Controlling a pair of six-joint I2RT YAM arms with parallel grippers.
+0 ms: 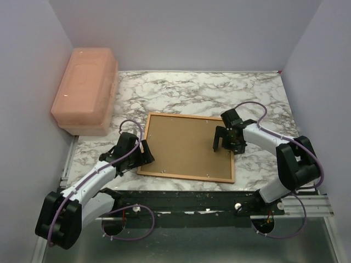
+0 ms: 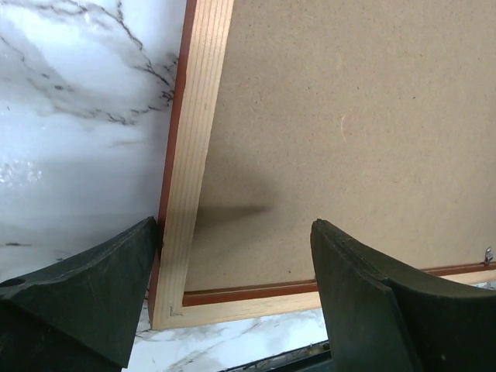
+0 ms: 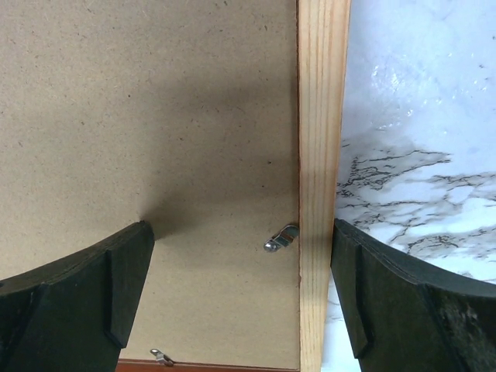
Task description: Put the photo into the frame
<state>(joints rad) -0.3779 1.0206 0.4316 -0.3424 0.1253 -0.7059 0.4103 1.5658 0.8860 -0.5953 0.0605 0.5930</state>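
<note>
A: Where was the frame (image 1: 186, 176)?

B: Flat on the table (image 1: 258, 98), about midway between the left and right edges and nearer the near edge than the far. Light-wood back up, red-orange showing along its outer and inner sides. It sat slightly skewed to the table edges.

A: Contents?

B: The brown backing board (image 1: 186, 145) lay inside the rails. A small metal clip (image 3: 280, 238) lay on the board against the right rail.

A: Left fingers (image 2: 85, 287)?

B: Apart, holding nothing. They straddled the frame's left rail by its near left corner. One was outside the rail at the red edge, the other above the board. Contact with the edge: could not tell.

A: Right fingers (image 3: 70, 294)?

B: Spread wide, also holding nothing. They straddled the right rail, one over the board and one over the marble beyond it.

A: Anything else?

B: A pink lidded box (image 1: 85, 90) at the far left corner of the table, well apart from the frame.
</note>
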